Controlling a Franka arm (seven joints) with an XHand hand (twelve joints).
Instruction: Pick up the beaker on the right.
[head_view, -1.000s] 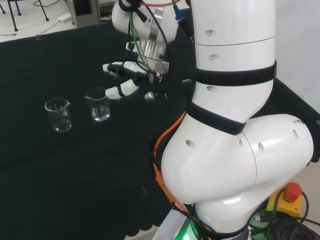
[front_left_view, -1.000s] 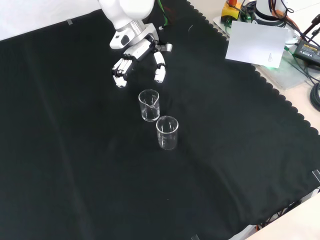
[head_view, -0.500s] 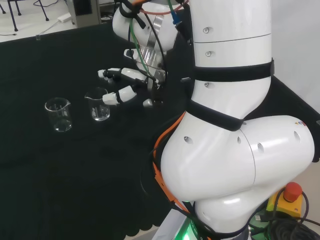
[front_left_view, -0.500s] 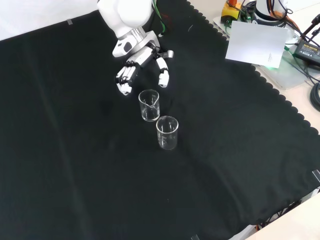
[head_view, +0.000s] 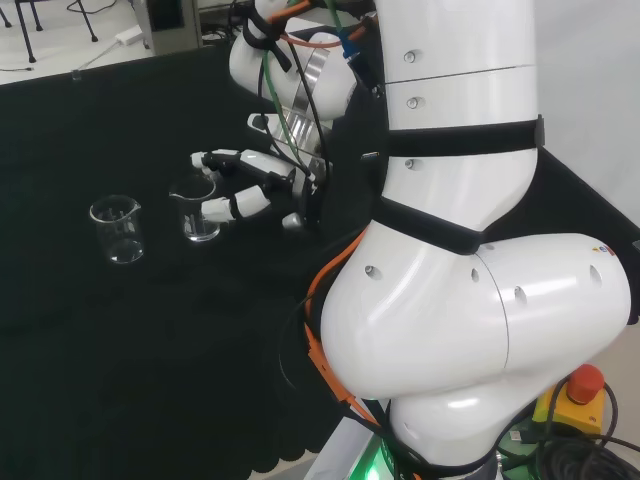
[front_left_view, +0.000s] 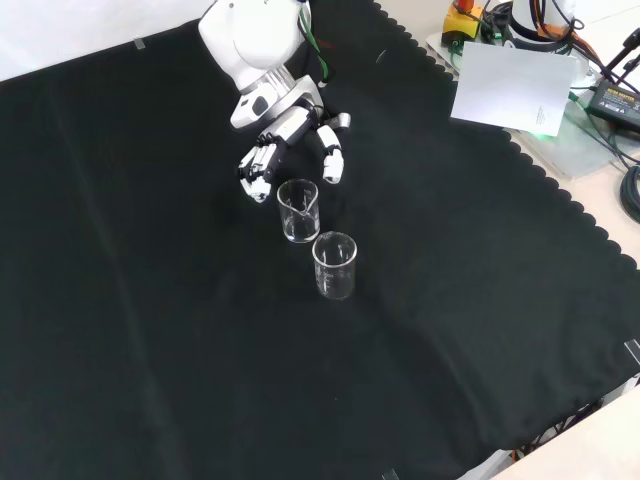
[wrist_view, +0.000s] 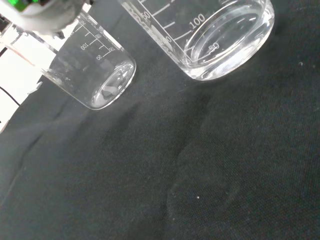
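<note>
Here the robot hand (front_left_view: 290, 128) hangs spread and empty just beside the nearer beaker (front_left_view: 298, 211).

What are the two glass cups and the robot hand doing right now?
Beaker nearer the robot hand: upright on the cloth, looks empty, not held.
Other beaker: upright, looks empty, standing free.
Robot hand: open, fingers either side of the nearer beaker's rim, not closed on it.

two beakers side by side on cloth (front_left_view: 150, 300) — right beaker (head_view: 199, 210) beside hand (head_view: 245, 190), left beaker (head_view: 117, 229)

In the front view, 2 beakers (front_left_view: 299, 210) (front_left_view: 335, 265) stand close together, bare cloth (front_left_view: 150, 330) all around.
</note>
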